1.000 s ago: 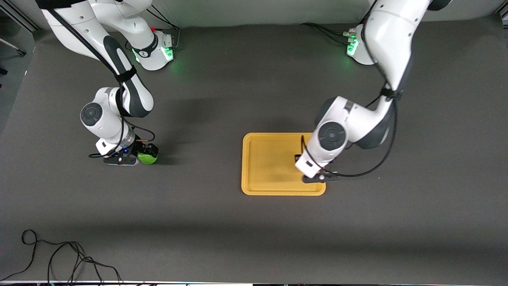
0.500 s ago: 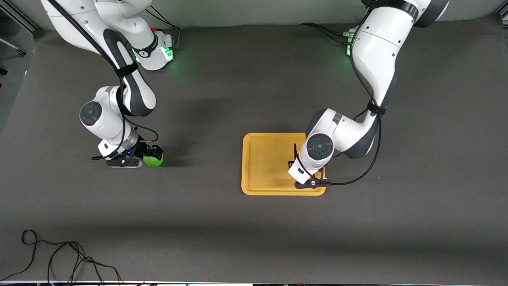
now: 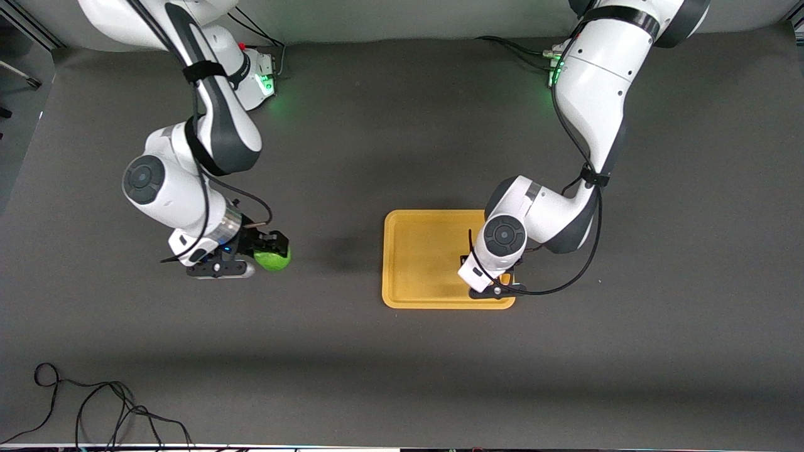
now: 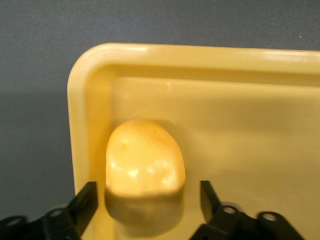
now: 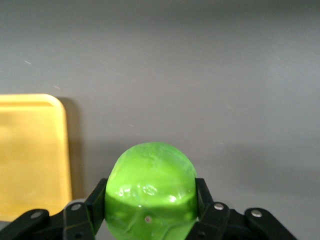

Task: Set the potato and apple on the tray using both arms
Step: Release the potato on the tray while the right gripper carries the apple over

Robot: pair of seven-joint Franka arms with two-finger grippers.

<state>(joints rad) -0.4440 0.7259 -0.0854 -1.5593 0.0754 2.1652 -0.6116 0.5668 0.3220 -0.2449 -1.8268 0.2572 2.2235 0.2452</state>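
The apple (image 5: 150, 191) sits pinched between the right gripper's (image 5: 150, 210) fingers, lifted over bare table toward the right arm's end, well apart from the tray (image 3: 421, 263); in the front view the apple (image 3: 274, 259) shows just past the right gripper (image 3: 267, 251), half covered by it; the right wrist view cuts off the apple's underside and shows only one corner of the tray (image 5: 30, 150). The potato (image 4: 145, 167) lies in the tray (image 4: 250, 65) close to a corner, between the left gripper's (image 4: 147, 200) spread fingers (image 4: 85, 202); they stand apart from its sides with gaps showing; its lower part is in shadow, so whether it rests fully on the tray floor is hard to tell. In the front view the left gripper (image 3: 493, 282) is low over the tray's corner nearest the camera at the left arm's end; the wrist hides the potato there.
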